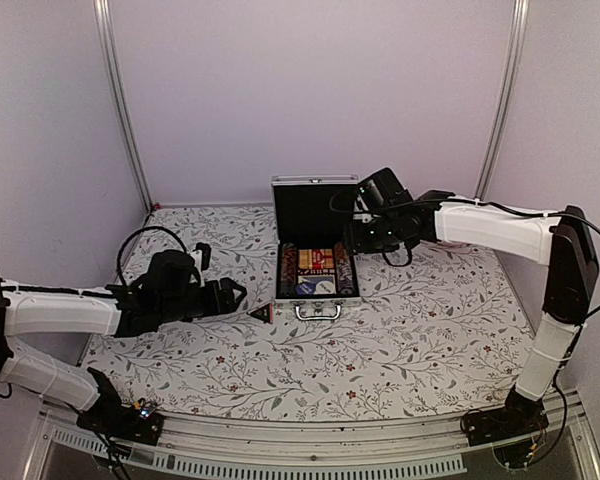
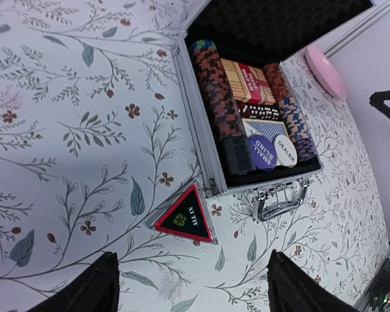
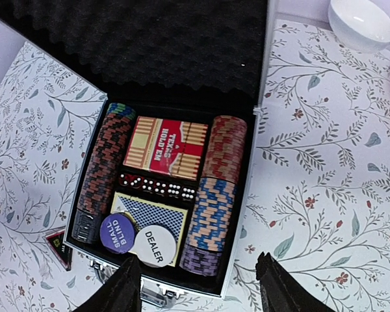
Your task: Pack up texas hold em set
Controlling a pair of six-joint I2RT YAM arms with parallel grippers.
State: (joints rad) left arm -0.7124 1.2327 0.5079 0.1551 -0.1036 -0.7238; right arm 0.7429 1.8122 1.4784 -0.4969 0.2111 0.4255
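Observation:
The silver case (image 1: 315, 270) stands open mid-table, lid upright, metal handle (image 2: 278, 199) toward me. Inside are rows of poker chips (image 3: 216, 185), a tan-red card pack (image 3: 166, 147), a row of red dice (image 3: 157, 186), a blue-backed card pack (image 3: 149, 212) and the SMALL BLIND (image 3: 117, 233) and DEALER (image 3: 155, 245) discs. The black triangular piece (image 2: 185, 216) with its red edge lies flat on the cloth just left of the case's front corner, also in the top view (image 1: 261, 314). My left gripper (image 1: 236, 296) is open just left of it, empty. My right gripper (image 1: 356, 233) is open above the case's right side, empty.
A pink plate (image 2: 325, 71) lies right of the case. A white bowl (image 3: 362, 23) stands at the back right. The table carries a floral cloth (image 1: 400, 340), walled at the back and sides.

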